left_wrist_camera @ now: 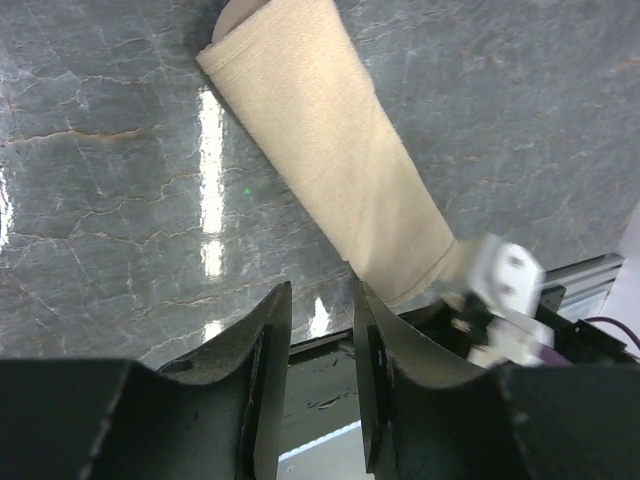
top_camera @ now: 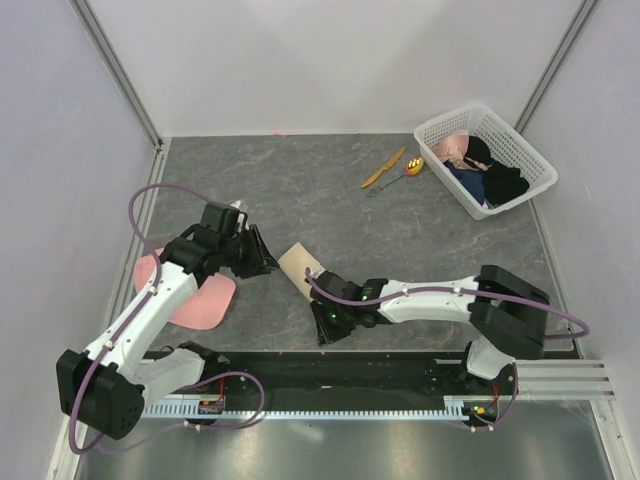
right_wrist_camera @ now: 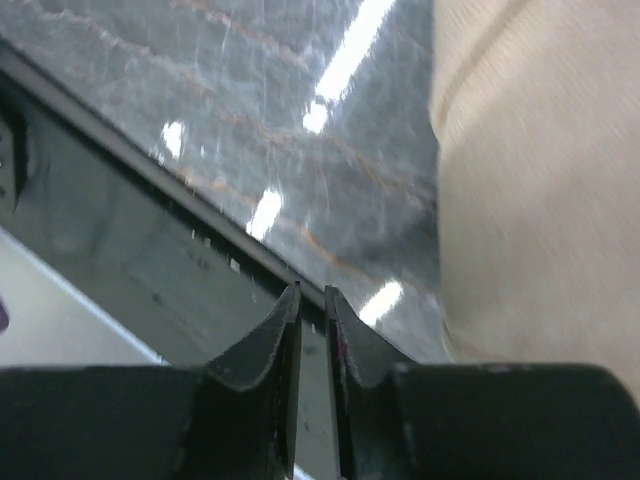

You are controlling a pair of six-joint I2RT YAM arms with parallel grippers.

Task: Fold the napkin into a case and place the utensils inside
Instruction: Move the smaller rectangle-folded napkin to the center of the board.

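The beige napkin (top_camera: 298, 267) lies folded into a narrow strip on the grey table, between the two grippers. In the left wrist view it (left_wrist_camera: 330, 150) runs diagonally from the upper left to the lower right. My left gripper (top_camera: 264, 262) is just left of its far end, slightly open and empty (left_wrist_camera: 320, 300). My right gripper (top_camera: 326, 326) is at the strip's near end, its jaws almost together with nothing between them (right_wrist_camera: 312, 300), and the napkin (right_wrist_camera: 540, 180) is beyond it to the back left. The orange knife (top_camera: 383, 168) and the green-handled spoon (top_camera: 400, 176) lie far back right, beside the basket.
A white basket (top_camera: 520, 140) with dark and pink clothes stands at the back right. A pink mat (top_camera: 195, 295) lies under the left arm at the left. A black rail (top_camera: 350, 370) runs along the near table edge. Walls close in the left, right and back.
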